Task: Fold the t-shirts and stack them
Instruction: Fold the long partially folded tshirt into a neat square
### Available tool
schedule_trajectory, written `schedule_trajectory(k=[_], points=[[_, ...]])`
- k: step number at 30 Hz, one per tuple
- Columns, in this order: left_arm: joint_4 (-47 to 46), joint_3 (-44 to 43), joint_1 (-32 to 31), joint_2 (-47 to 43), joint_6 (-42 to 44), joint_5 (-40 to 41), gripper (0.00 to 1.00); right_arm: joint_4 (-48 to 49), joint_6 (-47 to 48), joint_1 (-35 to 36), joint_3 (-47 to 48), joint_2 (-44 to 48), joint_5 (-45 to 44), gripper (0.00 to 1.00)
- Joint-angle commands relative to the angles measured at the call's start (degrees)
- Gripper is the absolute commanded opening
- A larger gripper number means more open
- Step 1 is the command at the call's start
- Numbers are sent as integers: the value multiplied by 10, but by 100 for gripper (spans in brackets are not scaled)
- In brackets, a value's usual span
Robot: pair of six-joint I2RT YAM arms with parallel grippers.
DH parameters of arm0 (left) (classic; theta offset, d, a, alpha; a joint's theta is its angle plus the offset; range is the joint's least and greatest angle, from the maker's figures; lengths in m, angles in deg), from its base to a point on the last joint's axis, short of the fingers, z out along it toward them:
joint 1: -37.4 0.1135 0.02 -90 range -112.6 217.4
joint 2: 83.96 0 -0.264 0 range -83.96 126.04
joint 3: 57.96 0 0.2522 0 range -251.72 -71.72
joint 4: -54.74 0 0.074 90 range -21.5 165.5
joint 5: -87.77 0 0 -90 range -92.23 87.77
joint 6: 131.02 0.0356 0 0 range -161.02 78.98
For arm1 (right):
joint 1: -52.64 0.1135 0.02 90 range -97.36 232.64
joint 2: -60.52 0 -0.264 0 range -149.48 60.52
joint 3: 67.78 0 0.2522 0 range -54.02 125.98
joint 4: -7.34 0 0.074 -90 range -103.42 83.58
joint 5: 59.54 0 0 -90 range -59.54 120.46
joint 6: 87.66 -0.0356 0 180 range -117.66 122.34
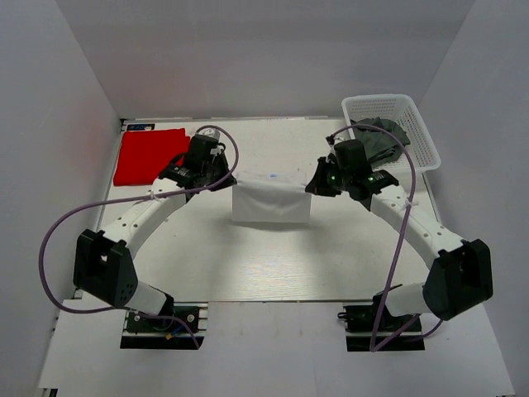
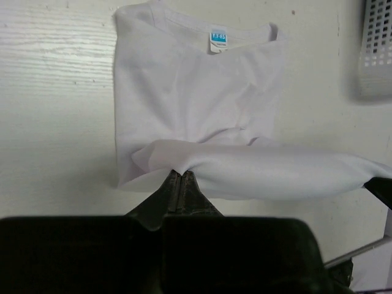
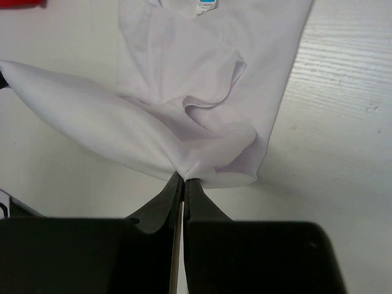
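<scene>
The white t-shirt (image 1: 270, 203) lies mid-table, partly folded, its near edge lifted and stretched between my two grippers. My left gripper (image 1: 228, 175) is shut on its left corner (image 2: 177, 165). My right gripper (image 1: 312, 184) is shut on its right corner (image 3: 187, 171). The blue collar tag (image 2: 218, 38) shows at the shirt's far end, flat on the table, and in the right wrist view (image 3: 206, 5). A red t-shirt (image 1: 147, 154) lies folded at the far left of the table, behind my left arm.
A white mesh basket (image 1: 391, 132) stands at the far right with dark cloth (image 1: 382, 141) in it; its corner shows in the left wrist view (image 2: 375, 49). White walls enclose the table on three sides.
</scene>
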Motion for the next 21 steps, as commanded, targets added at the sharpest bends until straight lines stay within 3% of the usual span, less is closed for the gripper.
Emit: schedule_trajectory(k=[1, 12, 21], points=[[4, -52, 4, 13, 2, 65, 0, 23, 15, -20, 46, -26, 11, 0], [-23, -129, 25, 103, 25, 79, 0, 53, 22, -87, 117, -121, 85, 0], [-68, -256, 50, 261, 48, 44, 0, 64, 31, -128, 227, -265, 143, 0]])
